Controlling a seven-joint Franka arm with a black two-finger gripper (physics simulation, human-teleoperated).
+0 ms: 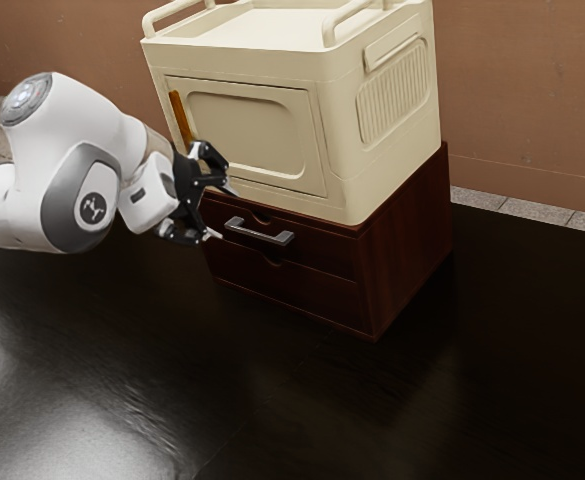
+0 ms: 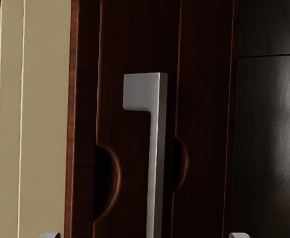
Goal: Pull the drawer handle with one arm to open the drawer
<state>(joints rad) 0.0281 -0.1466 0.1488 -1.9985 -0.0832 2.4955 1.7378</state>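
Observation:
In the exterior view my gripper (image 1: 224, 213) stands open in front of the brown wooden drawer unit (image 1: 314, 274), its two fingertips one above the other near the nearer end of the grey bar handle (image 1: 260, 232). The handle is fixed across the upper drawer, whose front looks flush with the unit. Seen from the wrist, the handle (image 2: 157, 148) runs between the widely parted tips of the gripper (image 2: 145, 235), with a gap on either side. Whether the tips reach past the bar cannot be told.
A large cream cabinet (image 1: 332, 150) rests on top of the drawer unit, with an orange-brown handle (image 1: 180, 118) on its door, just above my hand. The dark glossy table (image 1: 272, 400) spreads out before the unit. A brown wall (image 1: 532, 100) rises behind.

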